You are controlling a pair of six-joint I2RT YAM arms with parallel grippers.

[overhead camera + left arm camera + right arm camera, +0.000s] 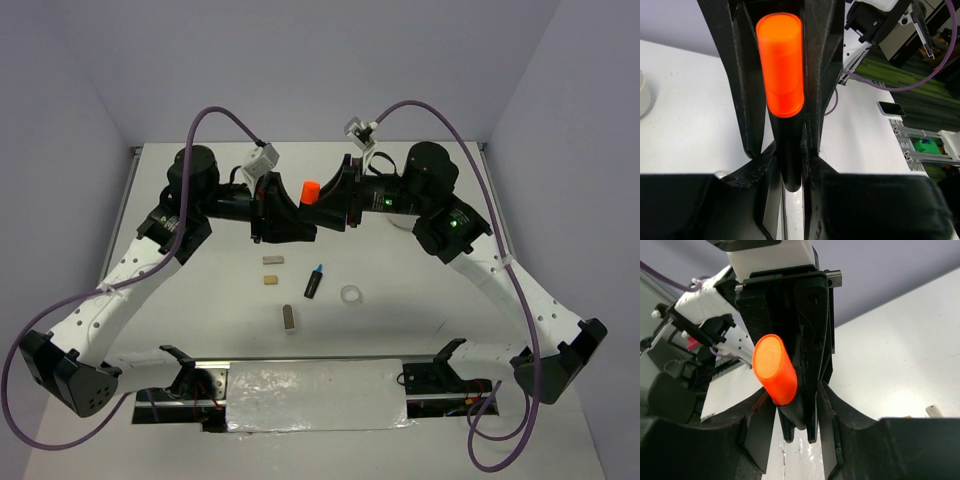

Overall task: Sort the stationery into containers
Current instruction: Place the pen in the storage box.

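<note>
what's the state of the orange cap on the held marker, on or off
On. The orange cap sits flush on the marker's black barrel, no gap between them in the left wrist view.

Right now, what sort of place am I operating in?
Probably a robotics lab test cell: a white tabletop boxed in by plain lavender walls, purple cables, and aluminium framing beyond the table.

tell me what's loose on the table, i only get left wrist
observer: On the table lie a blue-capped marker, a tape ring, a pale block, a tan block and a grey block.
operator: where's my orange marker in the scene
observer: Raised over the far middle, between the left tool and right tool, cap pointing up.
operator: right tool gripping it too
observer: Seemingly not; right wrist shows its jaws apart beside the barrel.
</note>
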